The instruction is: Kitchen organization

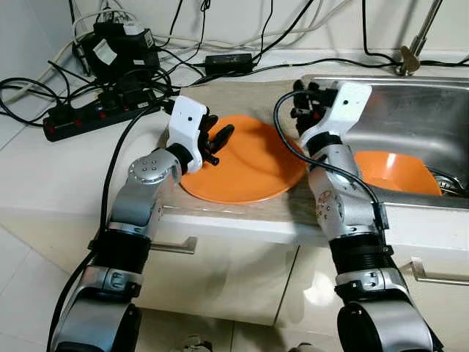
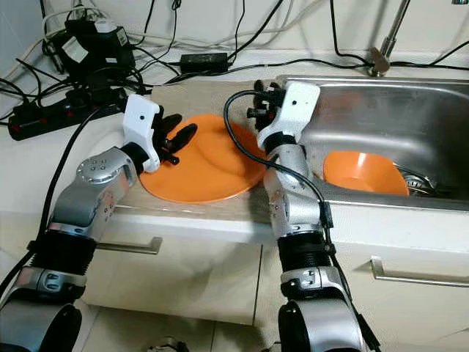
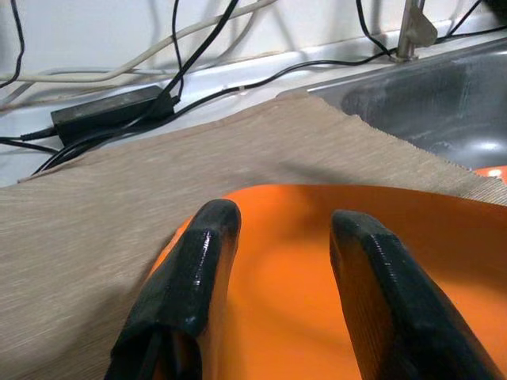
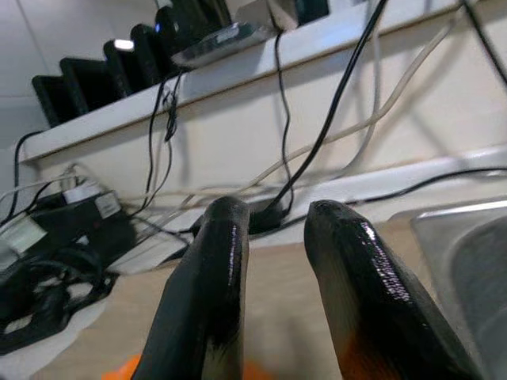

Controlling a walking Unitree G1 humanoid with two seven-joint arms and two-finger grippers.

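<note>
- On the beige woven mat (image 1: 242,99) covering the white counter (image 1: 44,176): a flat round orange plate (image 1: 253,165), its right edge close to the rim of the stainless steel sink (image 1: 410,110).
- Over the plate's left part: the left gripper (image 1: 218,141), black fingers (image 3: 186,293) spread apart above the orange surface, nothing between them.
- By the plate's far right edge, near the sink's left corner: the right gripper (image 1: 302,99), raised above the mat, fingers (image 4: 210,285) parted by a narrow gap and empty; an orange reflection on the lower fingertip.
- Inside the sink basin: an orange bowl (image 1: 392,172) lying near the front wall, beside the drain.
- At the back of the sink: a metal tap stem (image 1: 414,44).
- At the back left of the counter: a black power strip (image 1: 95,117), a black charger block (image 1: 117,44) and a black adapter brick (image 1: 229,61), tangled with black and white cables (image 1: 183,37).
- Below the counter edge: pale cabinet fronts with metal handles (image 1: 176,246).
</note>
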